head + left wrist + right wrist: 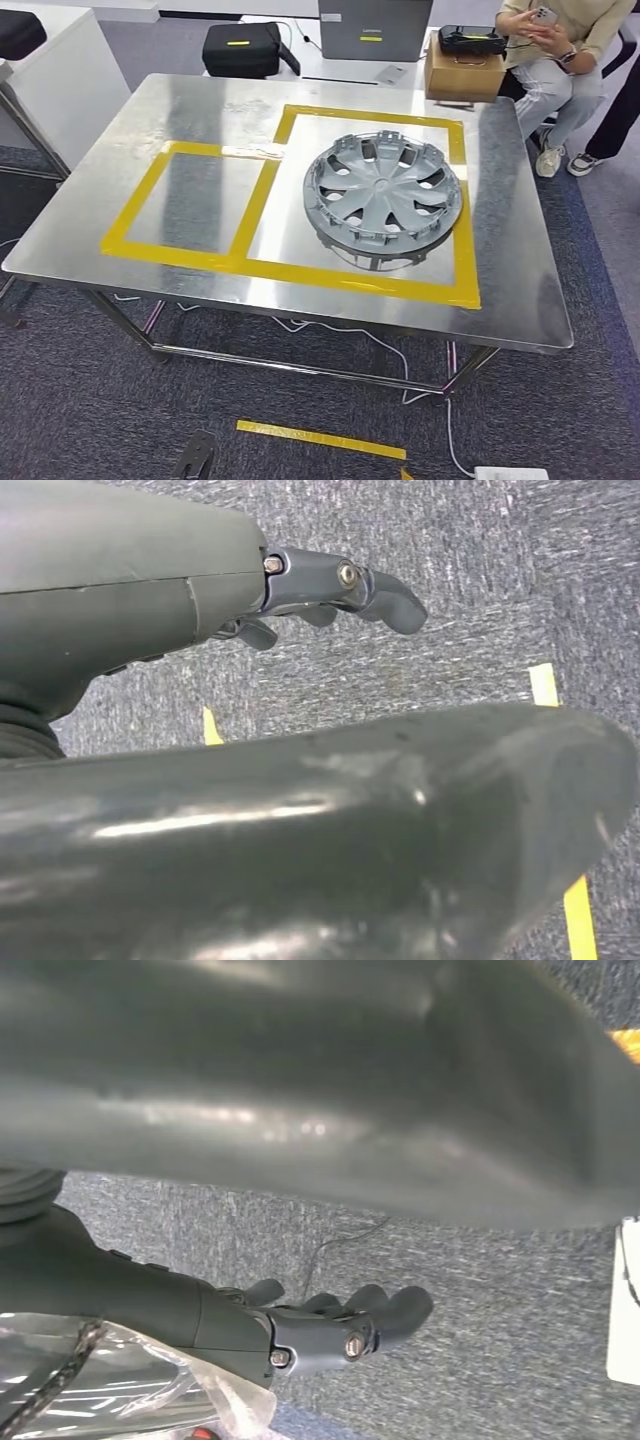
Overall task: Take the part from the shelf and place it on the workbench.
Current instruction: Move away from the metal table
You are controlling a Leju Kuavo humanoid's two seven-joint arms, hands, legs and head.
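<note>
The left hand [226,590] hangs low over the grey carpet [468,630]. Its fingers [377,590] are stretched out a little apart and hold nothing. The right hand [249,1325] hangs over the carpet too, with its fingers [392,1310] also loose and holding nothing. Both arms look like they are resting, maybe because the job is done.

The part [383,190], a grey wheel cover, lies flat on the counter [189,110]. It sits inside the bigger yellow tape box [362,278], on the right. The tape seems to mark where it belongs. The smaller tape box [136,215] on the left has bare metal inside.

The part is well back from the counter's near edge. A person [562,60] sits at the far right, near a cardboard box [460,72].
</note>
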